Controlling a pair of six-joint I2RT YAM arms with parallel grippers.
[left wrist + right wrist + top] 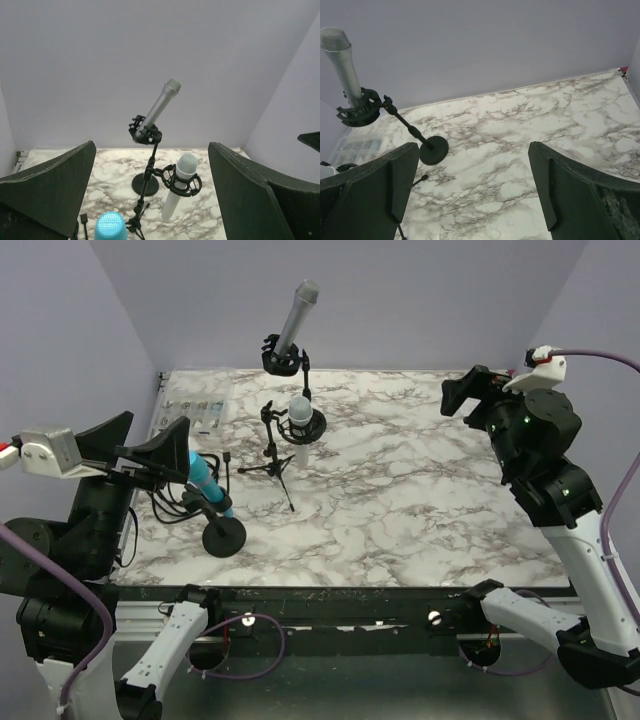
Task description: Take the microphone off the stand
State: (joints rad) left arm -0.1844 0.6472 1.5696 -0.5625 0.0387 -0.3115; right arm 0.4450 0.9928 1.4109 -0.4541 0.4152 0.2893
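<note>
Your left gripper (151, 150) has its fingers spread wide, gripping nothing. The turquoise mesh-headed microphone (110, 226) sits low between them, on its black round-based stand (223, 536). Beyond, the white microphone (179, 187) and slim silver microphone (157, 110) sit clipped in black stands (145, 186). Your right gripper (472, 145) is spread too, with the silver microphone past its left finger.
</note>
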